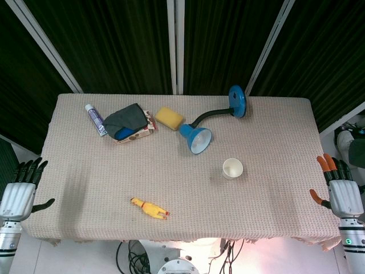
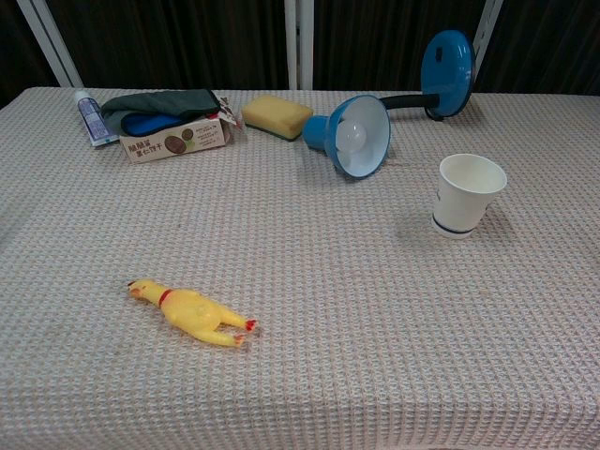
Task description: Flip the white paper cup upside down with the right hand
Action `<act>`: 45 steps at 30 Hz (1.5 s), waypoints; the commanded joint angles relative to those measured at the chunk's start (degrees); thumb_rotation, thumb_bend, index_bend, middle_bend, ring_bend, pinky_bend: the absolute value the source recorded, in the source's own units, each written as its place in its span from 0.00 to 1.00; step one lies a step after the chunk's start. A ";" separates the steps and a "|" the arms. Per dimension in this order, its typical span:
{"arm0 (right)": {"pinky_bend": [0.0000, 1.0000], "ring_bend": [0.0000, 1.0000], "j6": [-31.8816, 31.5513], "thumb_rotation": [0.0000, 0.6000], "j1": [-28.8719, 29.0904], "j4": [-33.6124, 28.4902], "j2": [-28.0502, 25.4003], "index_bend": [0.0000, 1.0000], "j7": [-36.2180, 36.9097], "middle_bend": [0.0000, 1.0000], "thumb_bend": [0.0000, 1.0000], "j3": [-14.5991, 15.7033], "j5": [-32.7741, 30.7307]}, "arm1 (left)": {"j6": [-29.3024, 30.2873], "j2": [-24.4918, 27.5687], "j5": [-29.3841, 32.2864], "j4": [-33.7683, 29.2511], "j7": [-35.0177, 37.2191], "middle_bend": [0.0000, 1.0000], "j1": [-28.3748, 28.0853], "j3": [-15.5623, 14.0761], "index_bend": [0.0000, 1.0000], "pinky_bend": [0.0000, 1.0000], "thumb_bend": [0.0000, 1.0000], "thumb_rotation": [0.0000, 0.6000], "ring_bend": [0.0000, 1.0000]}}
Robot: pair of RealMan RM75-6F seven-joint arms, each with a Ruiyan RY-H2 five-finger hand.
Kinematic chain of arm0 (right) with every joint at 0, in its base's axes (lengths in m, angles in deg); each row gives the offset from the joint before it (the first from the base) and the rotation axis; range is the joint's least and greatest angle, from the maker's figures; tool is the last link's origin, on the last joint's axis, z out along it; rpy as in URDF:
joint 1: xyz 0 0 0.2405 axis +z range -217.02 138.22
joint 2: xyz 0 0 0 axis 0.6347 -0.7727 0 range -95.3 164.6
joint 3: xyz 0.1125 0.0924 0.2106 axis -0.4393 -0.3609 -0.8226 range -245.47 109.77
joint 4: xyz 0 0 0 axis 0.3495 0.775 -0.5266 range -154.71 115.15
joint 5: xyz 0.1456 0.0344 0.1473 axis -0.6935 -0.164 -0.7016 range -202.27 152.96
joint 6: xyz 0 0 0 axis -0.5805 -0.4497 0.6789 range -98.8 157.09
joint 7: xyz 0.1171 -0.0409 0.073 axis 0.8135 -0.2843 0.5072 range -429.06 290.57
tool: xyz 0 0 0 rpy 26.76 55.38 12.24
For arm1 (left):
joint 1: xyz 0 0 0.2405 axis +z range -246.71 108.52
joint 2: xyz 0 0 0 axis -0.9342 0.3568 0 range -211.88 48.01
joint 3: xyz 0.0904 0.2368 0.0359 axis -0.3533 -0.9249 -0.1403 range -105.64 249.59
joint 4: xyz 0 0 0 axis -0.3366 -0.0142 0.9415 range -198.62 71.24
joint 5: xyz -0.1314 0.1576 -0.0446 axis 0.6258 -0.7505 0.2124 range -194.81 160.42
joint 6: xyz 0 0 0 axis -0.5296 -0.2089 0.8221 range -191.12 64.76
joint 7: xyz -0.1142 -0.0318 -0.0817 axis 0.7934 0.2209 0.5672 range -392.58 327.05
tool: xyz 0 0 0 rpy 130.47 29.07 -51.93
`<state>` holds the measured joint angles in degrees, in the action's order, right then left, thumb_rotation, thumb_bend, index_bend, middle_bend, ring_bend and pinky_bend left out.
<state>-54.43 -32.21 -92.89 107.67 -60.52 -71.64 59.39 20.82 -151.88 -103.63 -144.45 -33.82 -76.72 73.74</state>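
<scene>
The white paper cup stands upright, mouth up, right of the table's middle. My right hand hovers off the table's right edge, well to the right of the cup, fingers apart and holding nothing. My left hand is beside the table's left edge, fingers spread and empty. Neither hand shows in the chest view.
A blue desk lamp lies on its side just behind the cup. A yellow sponge, a small box under a grey cloth, and a tube sit at the back left. A yellow rubber chicken lies near the front.
</scene>
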 commanded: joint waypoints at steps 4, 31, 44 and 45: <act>0.00 0.00 0.88 1.00 0.20 0.73 0.36 0.00 0.70 0.00 0.18 -0.16 -0.09 | -0.02 -0.36 0.00 0.72 0.91 0.00 0.00 0.09 0.01 0.05 0.07 1.00 0.00; 0.00 0.00 13.35 1.00 11.18 -16.65 -5.48 0.00 -16.95 0.00 0.17 -1.50 4.27 | -0.79 -0.46 -0.79 0.42 0.66 0.00 -0.64 -0.13 0.00 0.05 0.07 1.00 0.00; 0.00 0.00 28.36 1.00 20.57 -22.02 -1.23 0.00 -33.01 0.00 0.16 -3.36 -7.33 | -1.14 -0.44 -1.08 1.03 1.89 0.00 -0.91 -0.23 0.00 0.05 0.07 1.00 0.00; 0.00 0.00 28.56 1.00 20.96 -21.76 -0.63 0.00 -33.78 0.00 0.16 -3.46 -7.95 | -1.17 -0.48 -1.07 1.06 1.92 0.00 -0.94 -0.21 0.00 0.05 0.07 1.00 0.00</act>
<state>-27.47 -12.90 -114.59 105.42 -91.73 -74.60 53.42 19.65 -152.36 -104.70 -143.39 -31.89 -77.67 73.53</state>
